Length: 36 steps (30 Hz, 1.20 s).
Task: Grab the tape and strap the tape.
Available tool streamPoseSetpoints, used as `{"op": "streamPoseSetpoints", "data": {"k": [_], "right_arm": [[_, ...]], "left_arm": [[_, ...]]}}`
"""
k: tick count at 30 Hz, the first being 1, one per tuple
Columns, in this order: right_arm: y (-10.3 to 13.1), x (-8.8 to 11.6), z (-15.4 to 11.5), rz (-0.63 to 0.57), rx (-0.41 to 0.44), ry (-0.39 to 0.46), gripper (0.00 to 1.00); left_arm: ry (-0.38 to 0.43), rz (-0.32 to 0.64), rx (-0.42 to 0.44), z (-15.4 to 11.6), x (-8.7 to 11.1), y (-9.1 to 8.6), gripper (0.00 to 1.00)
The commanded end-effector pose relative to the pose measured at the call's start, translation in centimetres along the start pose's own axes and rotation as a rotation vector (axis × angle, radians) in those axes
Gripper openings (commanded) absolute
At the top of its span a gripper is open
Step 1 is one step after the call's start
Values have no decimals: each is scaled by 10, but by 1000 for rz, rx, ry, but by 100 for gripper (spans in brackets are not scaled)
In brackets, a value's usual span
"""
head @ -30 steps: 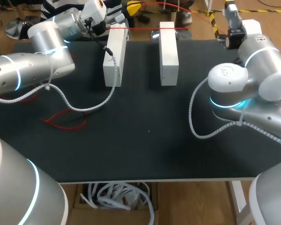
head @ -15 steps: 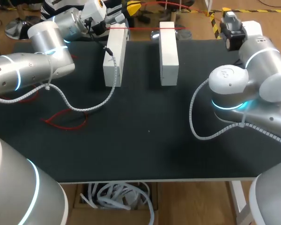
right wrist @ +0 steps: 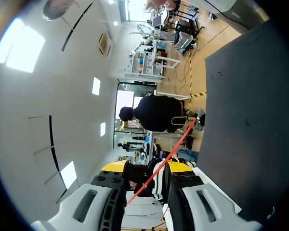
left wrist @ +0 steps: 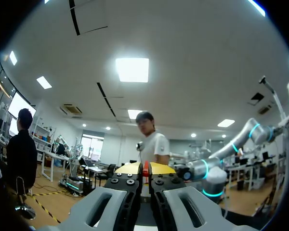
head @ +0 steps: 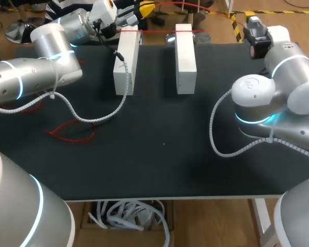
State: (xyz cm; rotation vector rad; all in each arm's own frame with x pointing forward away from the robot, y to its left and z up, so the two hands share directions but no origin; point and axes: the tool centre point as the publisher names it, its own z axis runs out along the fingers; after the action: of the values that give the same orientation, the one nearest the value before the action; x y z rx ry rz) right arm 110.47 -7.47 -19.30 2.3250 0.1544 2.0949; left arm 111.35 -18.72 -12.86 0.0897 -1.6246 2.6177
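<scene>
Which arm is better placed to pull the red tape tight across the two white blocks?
Probably left. The left arm's fingers look shut on the red tape, just past the left white block's far end. The right arm's fingers stand open; the tape only passes between them.

Two long white blocks, the left block (head: 127,64) and the right block (head: 185,59), lie parallel and apart on the black surface (head: 165,154). A thin red wire (head: 67,138) lies near its left side.

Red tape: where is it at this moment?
In the head view the red tape lies stretched over the far ends of the two white blocks, at the far edge of the table, with the left gripper close by its left end.
</scene>
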Motion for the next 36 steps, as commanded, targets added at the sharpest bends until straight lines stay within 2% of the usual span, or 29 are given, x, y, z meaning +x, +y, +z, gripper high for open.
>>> {"op": "streamPoseSetpoints", "data": {"k": [1, 9, 12, 17, 36], "right_arm": [[2, 4, -2, -3, -1, -13, 31], [3, 4, 0, -6, -4, -10, 26], [3, 5, 1, -6, -4, -6, 8], [1, 7, 3, -9, -1, -1, 0], [-2, 8, 2, -26, 15, 11, 0]], "left_arm": [[2, 0, 1, 0, -1, 1, 0], [2, 0, 1, 0, -1, 1, 0], [2, 0, 1, 0, -1, 1, 0], [2, 0, 1, 0, -1, 1, 0], [2, 0, 1, 0, -1, 1, 0]]}}
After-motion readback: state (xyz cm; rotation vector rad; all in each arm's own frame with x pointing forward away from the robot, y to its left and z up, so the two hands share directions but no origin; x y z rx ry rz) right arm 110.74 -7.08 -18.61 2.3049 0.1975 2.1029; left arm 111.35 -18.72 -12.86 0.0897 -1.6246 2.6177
